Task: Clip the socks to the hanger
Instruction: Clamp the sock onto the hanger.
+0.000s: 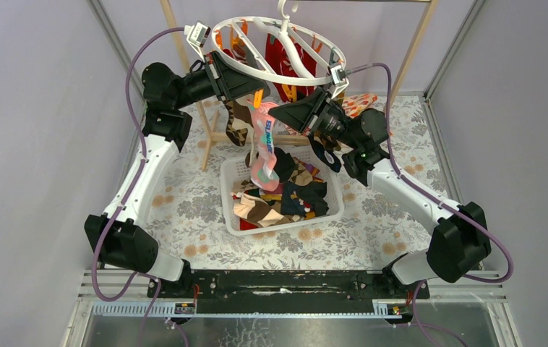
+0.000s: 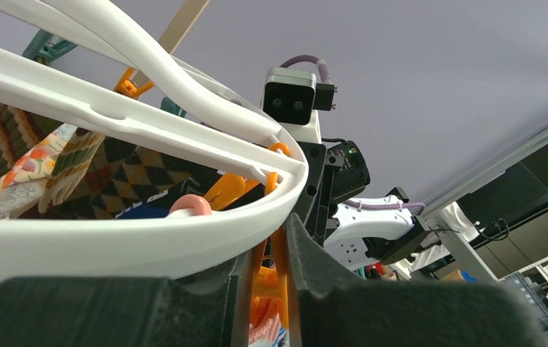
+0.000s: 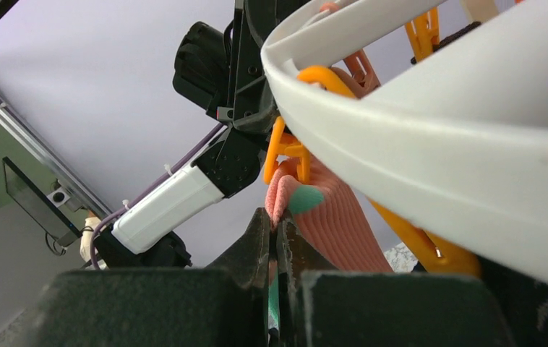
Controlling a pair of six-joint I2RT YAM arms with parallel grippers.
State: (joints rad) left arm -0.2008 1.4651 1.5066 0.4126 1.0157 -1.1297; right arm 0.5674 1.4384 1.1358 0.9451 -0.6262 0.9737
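The white ring hanger (image 1: 278,47) hangs from a wooden rack at the top centre. My left gripper (image 1: 255,92) is shut on an orange clip (image 2: 280,246) under the ring's near rim (image 2: 148,238). My right gripper (image 1: 277,114) is shut on the top edge of a pink patterned sock (image 1: 264,148), just below that clip. In the right wrist view the pink sock (image 3: 336,224) rises from between my fingers (image 3: 257,238) to the orange clip (image 3: 285,148). A brown argyle sock (image 1: 238,123) and a red sock (image 1: 278,61) hang from the hanger.
A white basket (image 1: 229,195) with several socks stands on the floral cloth (image 1: 184,210) below the hanger. The wooden rack frame (image 1: 412,50) stands behind. A black sock (image 1: 325,153) hangs under the right wrist. Grey walls close both sides.
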